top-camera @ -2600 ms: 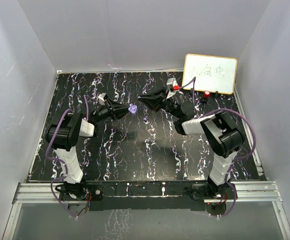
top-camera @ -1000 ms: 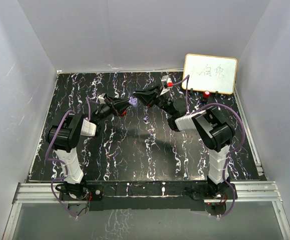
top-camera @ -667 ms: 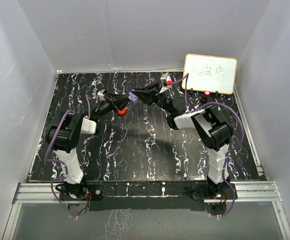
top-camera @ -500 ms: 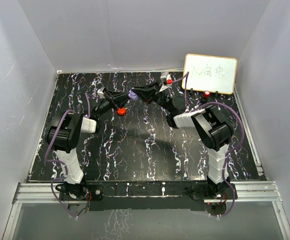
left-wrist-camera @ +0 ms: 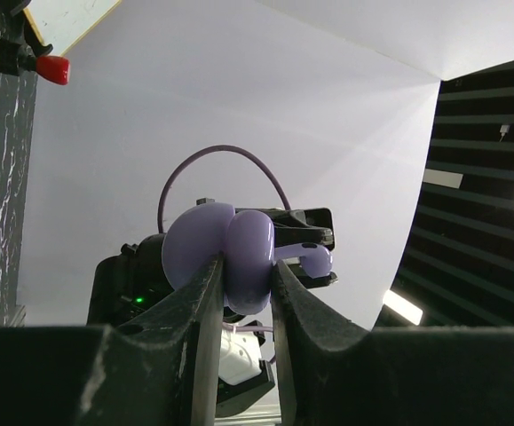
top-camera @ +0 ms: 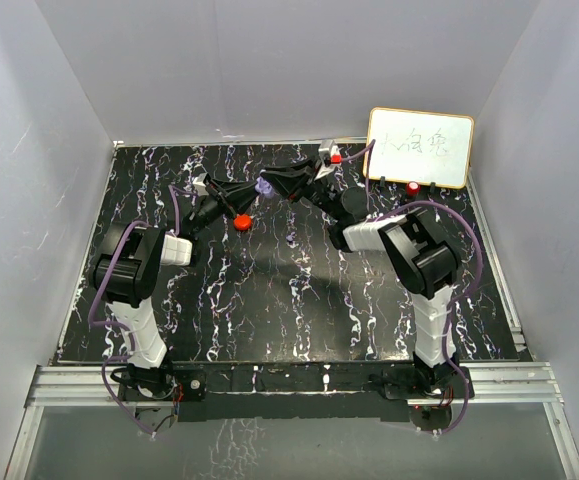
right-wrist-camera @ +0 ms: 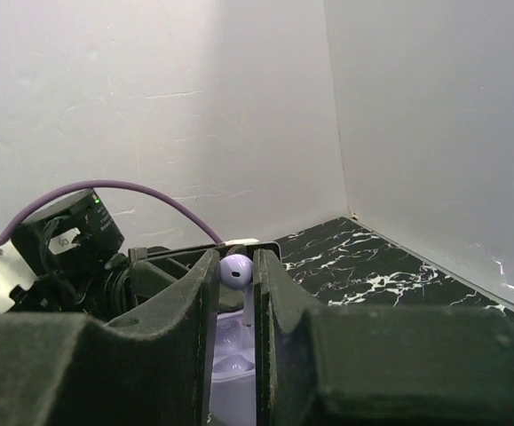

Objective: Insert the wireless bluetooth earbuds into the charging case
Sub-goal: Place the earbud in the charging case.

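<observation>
The pale purple charging case (top-camera: 263, 186) hangs above the back of the table, lid open, with my left gripper (top-camera: 255, 188) shut on it. In the left wrist view the case (left-wrist-camera: 239, 253) sits clamped between both fingers (left-wrist-camera: 205, 311). My right gripper (top-camera: 275, 185) meets it from the right, shut on a pale purple earbud (right-wrist-camera: 236, 269). That earbud (left-wrist-camera: 314, 257) sits just at the open case, whose wells (right-wrist-camera: 233, 351) show right below it in the right wrist view. I cannot tell whether earbud and case touch.
A round red puck (top-camera: 240, 221) lies on the black marbled table (top-camera: 289, 300) under the left arm. A whiteboard (top-camera: 419, 147) stands at the back right with a small red piece (top-camera: 412, 187) by its foot. White walls enclose the table.
Both grippers have moved toward the back wall and closed in on each other, bringing the earbud up to the case. The red puck has come out from under the left gripper.
</observation>
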Action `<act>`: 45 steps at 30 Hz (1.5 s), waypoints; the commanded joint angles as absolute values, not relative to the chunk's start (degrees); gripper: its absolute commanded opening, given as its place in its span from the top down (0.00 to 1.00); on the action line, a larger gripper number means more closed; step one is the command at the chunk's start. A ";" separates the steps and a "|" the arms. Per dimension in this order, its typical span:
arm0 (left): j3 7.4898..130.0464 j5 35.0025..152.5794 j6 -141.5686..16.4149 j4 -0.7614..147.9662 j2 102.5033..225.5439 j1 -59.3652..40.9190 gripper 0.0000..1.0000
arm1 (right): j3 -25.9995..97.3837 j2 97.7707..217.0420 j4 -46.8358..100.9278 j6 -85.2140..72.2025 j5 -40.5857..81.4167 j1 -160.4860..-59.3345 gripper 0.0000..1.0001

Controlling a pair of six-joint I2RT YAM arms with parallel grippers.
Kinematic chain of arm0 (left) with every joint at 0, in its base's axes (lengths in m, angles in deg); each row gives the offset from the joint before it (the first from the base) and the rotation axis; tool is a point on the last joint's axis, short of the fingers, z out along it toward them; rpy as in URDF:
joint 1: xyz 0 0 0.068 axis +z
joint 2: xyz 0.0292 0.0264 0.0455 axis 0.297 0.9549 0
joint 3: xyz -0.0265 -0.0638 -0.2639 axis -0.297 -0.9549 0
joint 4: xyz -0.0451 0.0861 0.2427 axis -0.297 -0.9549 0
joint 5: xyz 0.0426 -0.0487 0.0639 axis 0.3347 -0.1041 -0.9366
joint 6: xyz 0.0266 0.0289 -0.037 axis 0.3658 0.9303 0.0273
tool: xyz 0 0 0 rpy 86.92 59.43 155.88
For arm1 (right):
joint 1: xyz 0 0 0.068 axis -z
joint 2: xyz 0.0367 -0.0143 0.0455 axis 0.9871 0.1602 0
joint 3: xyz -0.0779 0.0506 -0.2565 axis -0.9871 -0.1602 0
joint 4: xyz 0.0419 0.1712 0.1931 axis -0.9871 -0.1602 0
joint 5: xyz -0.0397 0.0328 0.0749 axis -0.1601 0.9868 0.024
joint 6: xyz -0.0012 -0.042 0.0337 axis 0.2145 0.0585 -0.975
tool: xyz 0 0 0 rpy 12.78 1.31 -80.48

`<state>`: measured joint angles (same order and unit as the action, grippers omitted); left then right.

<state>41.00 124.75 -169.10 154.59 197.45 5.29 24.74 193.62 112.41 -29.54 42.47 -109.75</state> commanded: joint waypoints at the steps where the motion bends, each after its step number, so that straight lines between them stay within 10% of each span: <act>1: 42.65 123.64 -179.84 173.84 192.95 5.01 1.00 | 27.33 194.25 131.63 -27.80 42.11 -109.46 1.00; 45: 43.14 122.77 -181.07 173.85 194.61 5.06 1.00 | 26.01 192.89 131.77 -26.68 45.20 -108.44 1.00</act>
<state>41.02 123.40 -169.14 154.61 195.88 5.16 25.22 194.78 112.41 -27.39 44.52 -108.75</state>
